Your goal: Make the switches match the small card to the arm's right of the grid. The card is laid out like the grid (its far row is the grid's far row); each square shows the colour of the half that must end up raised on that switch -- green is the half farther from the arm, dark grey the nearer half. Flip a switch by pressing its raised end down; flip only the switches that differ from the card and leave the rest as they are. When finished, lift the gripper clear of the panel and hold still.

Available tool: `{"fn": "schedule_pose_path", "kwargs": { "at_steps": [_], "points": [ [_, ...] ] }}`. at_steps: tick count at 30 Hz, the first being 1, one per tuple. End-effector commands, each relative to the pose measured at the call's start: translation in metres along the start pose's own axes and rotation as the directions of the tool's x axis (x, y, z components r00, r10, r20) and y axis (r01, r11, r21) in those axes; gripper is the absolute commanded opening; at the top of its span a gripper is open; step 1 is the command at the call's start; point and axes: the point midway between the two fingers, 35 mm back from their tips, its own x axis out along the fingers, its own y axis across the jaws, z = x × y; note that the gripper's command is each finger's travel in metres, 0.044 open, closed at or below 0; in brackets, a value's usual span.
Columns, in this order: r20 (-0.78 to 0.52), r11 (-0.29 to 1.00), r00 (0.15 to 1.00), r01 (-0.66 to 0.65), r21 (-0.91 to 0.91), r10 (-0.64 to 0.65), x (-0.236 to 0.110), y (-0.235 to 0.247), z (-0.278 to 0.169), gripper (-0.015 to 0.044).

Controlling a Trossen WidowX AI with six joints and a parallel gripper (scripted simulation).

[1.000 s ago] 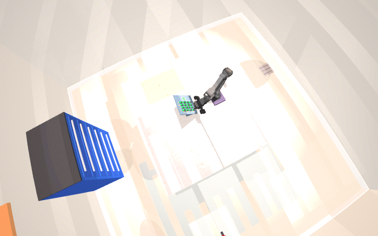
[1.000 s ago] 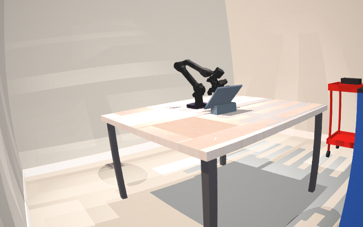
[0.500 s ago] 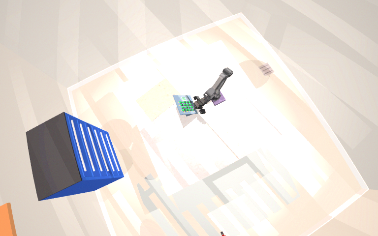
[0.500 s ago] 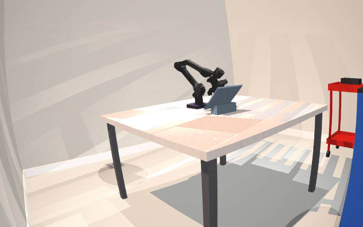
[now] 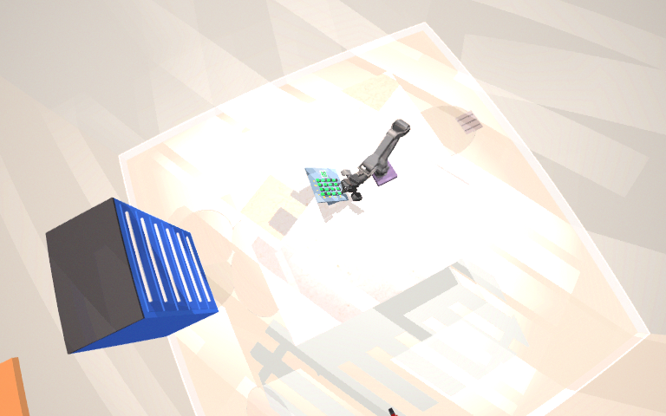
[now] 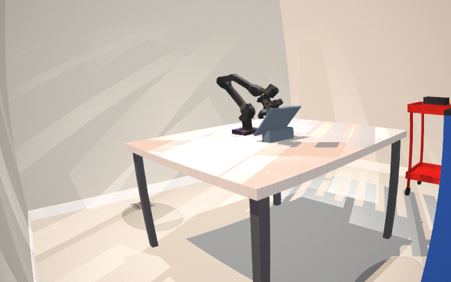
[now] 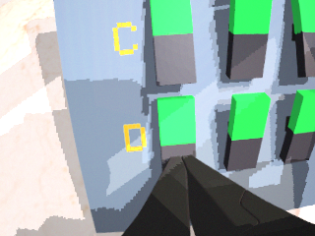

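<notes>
Bench carries the arm and, just in front of it, the tilted blue panel with its grid of switches; the small card sits at the panel's edge, too small to read square by square. Panel rows are lettered, and the wrist view shows the yellow letters C and D at the left margin. Hand is pressed together with nothing between the fingers, used as a single blunt tip, and it rests at the dark grey nearer half of the first switch in row D, whose green half appears to face up. Step in hand is judged to be the press on that grey end. Whether the rocker has snapped over cannot be told. Next move calls for a firm push along the tip's axis, then a straight retreat without brushing the neighbouring row D switch or the row C switch.
</notes>
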Motion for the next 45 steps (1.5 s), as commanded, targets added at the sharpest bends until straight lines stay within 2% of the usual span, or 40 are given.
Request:
{"fn": "schedule_pose_path", "kwargs": {
  "at_steps": [1,12,17,19,33,38,45],
  "points": [
    [0.001,1.0,1.0,-0.003,-0.003,0.003,0.001,0.0,0.0,0.0],
    [0.001,1.0,1.0,0.0,0.001,0.0,0.0,0.0,0.001,0.0],
    [-0.026,1.0,1.0,-0.004,-0.001,0.003,-0.054,0.002,0.003,0.0],
    [-0.029,1.0,1.0,-0.004,-0.003,0.003,-0.063,0.0,0.002,0.0],
    [-0.027,1.0,1.0,-0.001,-0.005,0.001,-0.062,-0.028,0.021,0.0],
    [-0.05,1.0,0.999,-0.001,-0.005,0.0,-0.029,-0.028,0.022,0.0],
    [-0.051,1.0,0.999,-0.001,-0.005,0.0,-0.024,-0.028,0.021,0.0]
  ]
}}
